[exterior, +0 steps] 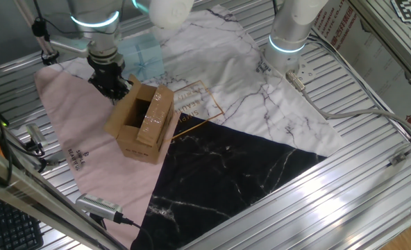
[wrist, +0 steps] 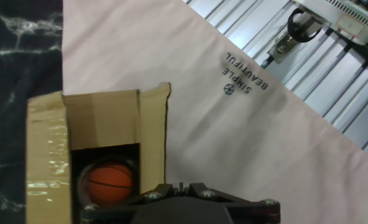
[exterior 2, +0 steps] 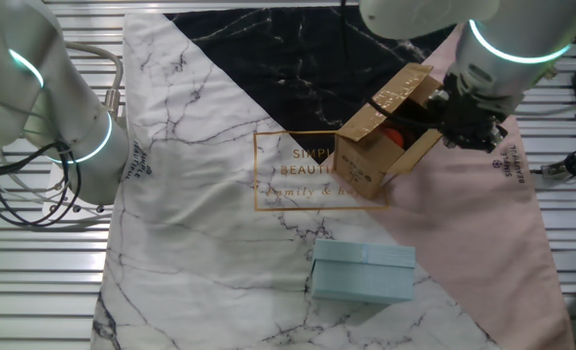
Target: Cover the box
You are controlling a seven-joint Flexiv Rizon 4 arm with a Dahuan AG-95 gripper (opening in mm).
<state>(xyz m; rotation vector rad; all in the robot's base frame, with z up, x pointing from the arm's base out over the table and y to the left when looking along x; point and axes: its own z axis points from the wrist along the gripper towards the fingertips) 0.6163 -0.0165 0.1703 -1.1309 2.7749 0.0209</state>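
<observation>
The box (exterior: 144,123) is a small brown carton standing on the pink part of the cloth, its top open and its flaps raised. It also shows in the other fixed view (exterior 2: 380,146) and in the hand view (wrist: 66,155). An orange ball (wrist: 109,182) lies inside it and shows through the opening in the other fixed view (exterior 2: 395,137). My gripper (exterior: 115,87) is at the box's far-left flap, close to or touching it. In the other fixed view my gripper (exterior 2: 458,117) is just right of the box. In the hand view my gripper (wrist: 181,185) has its fingers together, just right of a flap.
A light blue lidded box (exterior 2: 363,272) (exterior: 139,55) lies on the white marble cloth and shows behind the arm. A second robot arm (exterior: 289,28) stands at the cloth's far edge. A mounted camera (exterior: 98,205) and cables are at the slatted metal table.
</observation>
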